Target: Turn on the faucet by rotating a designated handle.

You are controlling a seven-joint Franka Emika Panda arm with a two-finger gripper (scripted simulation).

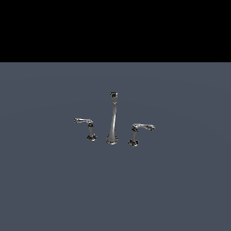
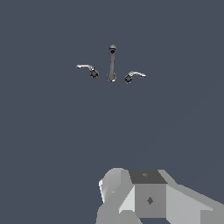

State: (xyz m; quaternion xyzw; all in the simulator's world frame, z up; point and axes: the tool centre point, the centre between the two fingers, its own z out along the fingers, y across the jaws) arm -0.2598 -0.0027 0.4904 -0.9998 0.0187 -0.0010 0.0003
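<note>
The chrome faucet stands on a flat grey-blue floor, with its tall tapering spout point(image 1: 113, 119) in the middle. The handle point(image 1: 140, 129) is a short post on the exterior view's right of the spout, and its lever points right. Its mirror twin point(image 1: 86, 124) stands on the spout's other side with its lever pointing left. The wrist view shows the spout point(image 2: 112, 63), the handle point(image 2: 134, 75) and the twin point(image 2: 89, 69) small and far off. Grey blocks of my gripper point(image 2: 148, 199) fill that view's near edge, well apart from the faucet. Its fingers are not distinct. The arm does not show in the exterior view.
The grey-blue floor point(image 1: 180, 180) stretches around the faucet on all sides, under a black background band point(image 1: 115, 27) across the far side of the exterior view. Nothing else shows.
</note>
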